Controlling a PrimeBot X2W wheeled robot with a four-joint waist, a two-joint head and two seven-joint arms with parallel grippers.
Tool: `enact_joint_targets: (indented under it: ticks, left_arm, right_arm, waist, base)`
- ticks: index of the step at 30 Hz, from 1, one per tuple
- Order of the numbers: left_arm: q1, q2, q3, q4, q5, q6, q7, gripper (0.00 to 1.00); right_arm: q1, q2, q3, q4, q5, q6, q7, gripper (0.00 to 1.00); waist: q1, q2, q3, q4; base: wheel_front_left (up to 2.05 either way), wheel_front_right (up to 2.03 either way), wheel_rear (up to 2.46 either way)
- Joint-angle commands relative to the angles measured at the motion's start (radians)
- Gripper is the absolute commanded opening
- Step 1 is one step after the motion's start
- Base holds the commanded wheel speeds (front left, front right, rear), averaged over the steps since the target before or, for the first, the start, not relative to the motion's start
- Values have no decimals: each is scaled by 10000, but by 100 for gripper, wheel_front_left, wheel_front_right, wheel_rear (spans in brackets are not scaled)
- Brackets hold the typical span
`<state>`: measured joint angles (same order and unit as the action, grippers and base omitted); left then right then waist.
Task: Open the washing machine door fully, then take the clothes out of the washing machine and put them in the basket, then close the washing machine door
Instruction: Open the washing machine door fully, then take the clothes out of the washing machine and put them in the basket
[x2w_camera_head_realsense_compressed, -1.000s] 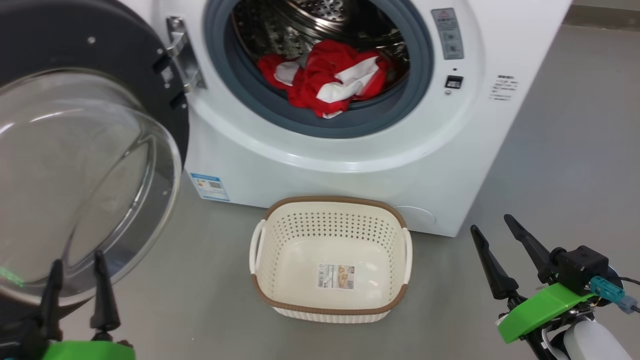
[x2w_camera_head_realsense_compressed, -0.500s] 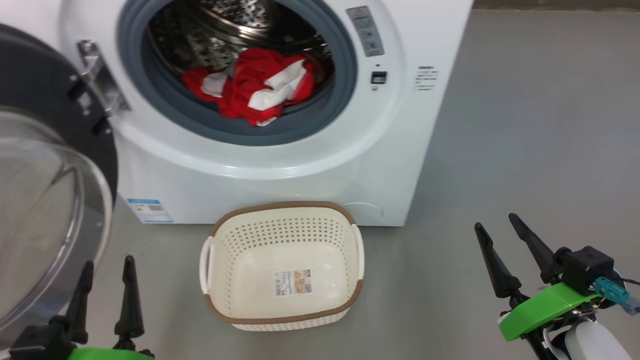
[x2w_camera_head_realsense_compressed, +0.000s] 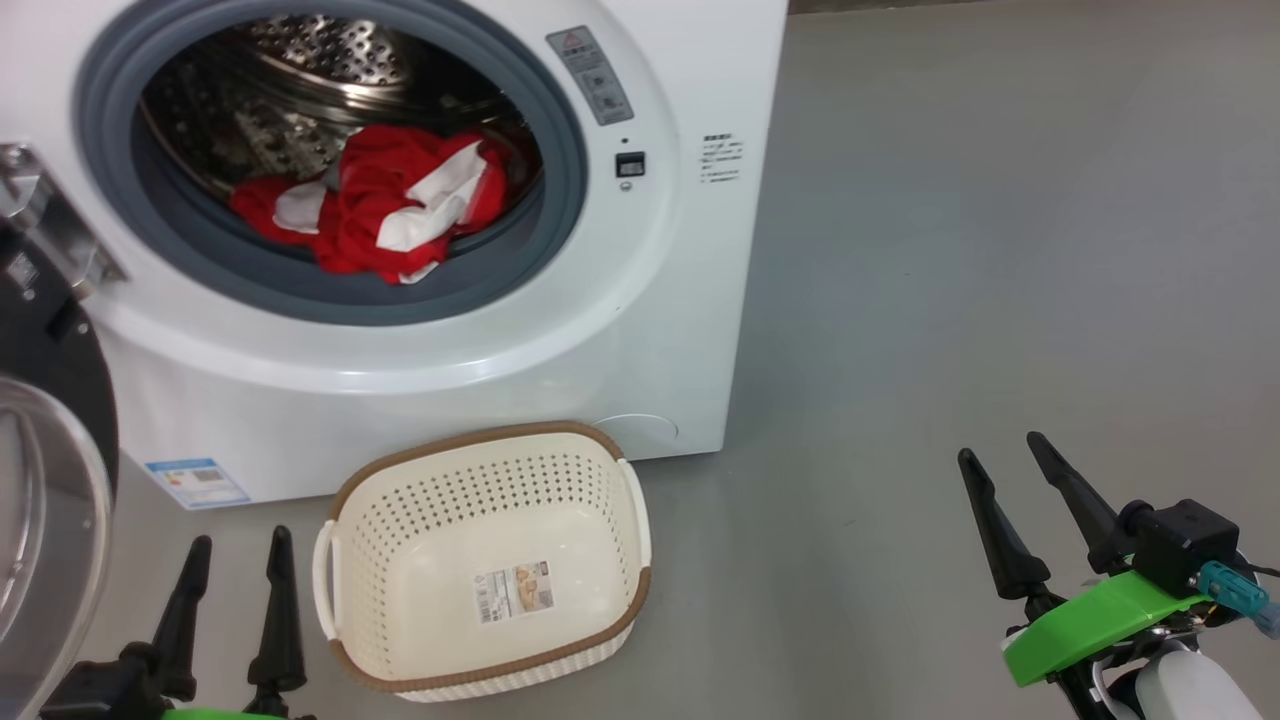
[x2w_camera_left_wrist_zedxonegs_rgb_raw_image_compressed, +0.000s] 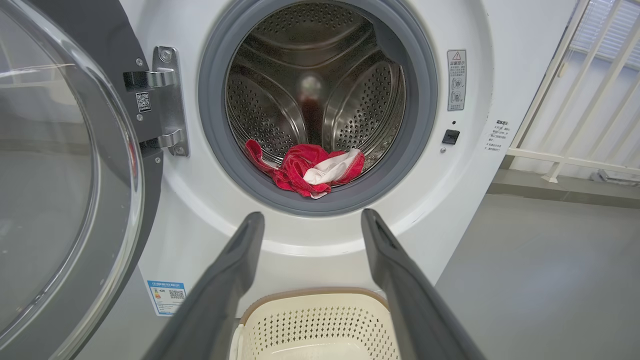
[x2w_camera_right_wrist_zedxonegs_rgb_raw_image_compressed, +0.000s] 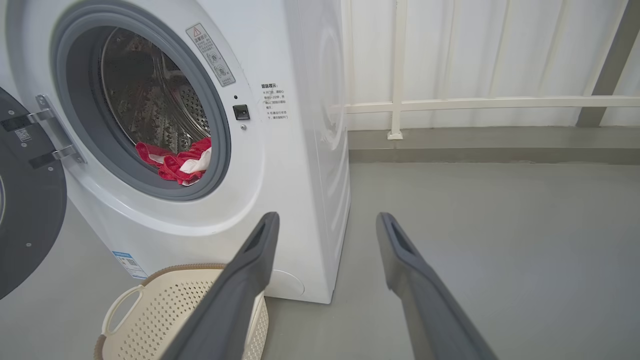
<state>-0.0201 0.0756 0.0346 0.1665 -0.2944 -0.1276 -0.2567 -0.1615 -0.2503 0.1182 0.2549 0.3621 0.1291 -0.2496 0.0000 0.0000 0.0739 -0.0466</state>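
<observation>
**Washer** (x2w_camera_head_realsense_compressed: 420, 370): one. It has a smooth white front and stands on a matte grey floor (x2w_camera_head_realsense_compressed: 950, 250). A grey rubber seal (x2w_camera_left_wrist_zedxonegs_rgb_raw_image_compressed: 422, 100) rings the mouth, and behind it is a perforated steel drum (x2w_camera_left_wrist_zedxonegs_rgb_raw_image_compressed: 280, 90) with raised ribs. One small blue label (x2w_camera_head_realsense_compressed: 195, 482) sits low on the front.

**Door** (x2w_camera_left_wrist_zedxonegs_rgb_raw_image_compressed: 60, 165): one. It is round and glossy black with a bulging clear glass bowl. It is swung wide open on a bright metal hinge (x2w_camera_left_wrist_zedxonegs_rgb_raw_image_compressed: 167, 95) at the washer's left.

**Clothes** (x2w_camera_head_realsense_compressed: 370, 215): one crumpled heap of soft red cloth with white bands. It lies at the bottom front of the drum, and its edge laps onto the seal. I cannot count the separate garments.

**Basket** (x2w_camera_head_realsense_compressed: 480, 490): one. It is cream plastic, a rounded rectangle with holed walls, a brown woven-look rim and two loop handles. One sticker (x2w_camera_head_realsense_compressed: 514, 592) lies on its bare bottom. It sits on the floor just before the washer, below the mouth.

**My left claw** (x2w_camera_head_realsense_compressed: 242, 537): two long, dark, tapered fingers, spread and pinching nothing. It hangs low between the door and the basket.

**My right claw** (x2w_camera_head_realsense_compressed: 1000, 447): two like fingers on a green mount (x2w_camera_head_realsense_compressed: 1100, 620), spread and gripping nothing. It hangs over the floor, well to the right of the washer.

**Views:**
- The head view gives the sticker and both claws.
- The left wrist view looks straight down the drum to its back wall and takes in the door's broad glass.
- The right wrist view gives the washer's plain side panel and a white railing (x2w_camera_right_wrist_zedxonegs_rgb_raw_image_compressed: 450, 103).
</observation>
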Motion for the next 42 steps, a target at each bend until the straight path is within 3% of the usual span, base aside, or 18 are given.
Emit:
enact_joint_targets:
  ticks: [1, 29, 42]
  left_arm:
    - [-20, 230, 298, -241, -78, -30, -51, 100]
    - [-80, 112, 393, -372, -43, -31, -51, 100]
    - [-140, 137, 370, -430, -149, -31, -51, 100]
  right_arm:
    - [58, -55, 163, -281, -38, 16, -122, 100]
    - [94, -23, -64, -400, -86, 16, -122, 100]
    - [25, -34, -28, -412, -75, 16, -122, 100]
  waist:
    - [0, 0, -91, -245]
    - [0, 0, -9, -299]
    - [0, 0, 131, -282]
  base:
    - [0, 0, 0]
    - [0, 0, 0]
    - [93, -98, 5]
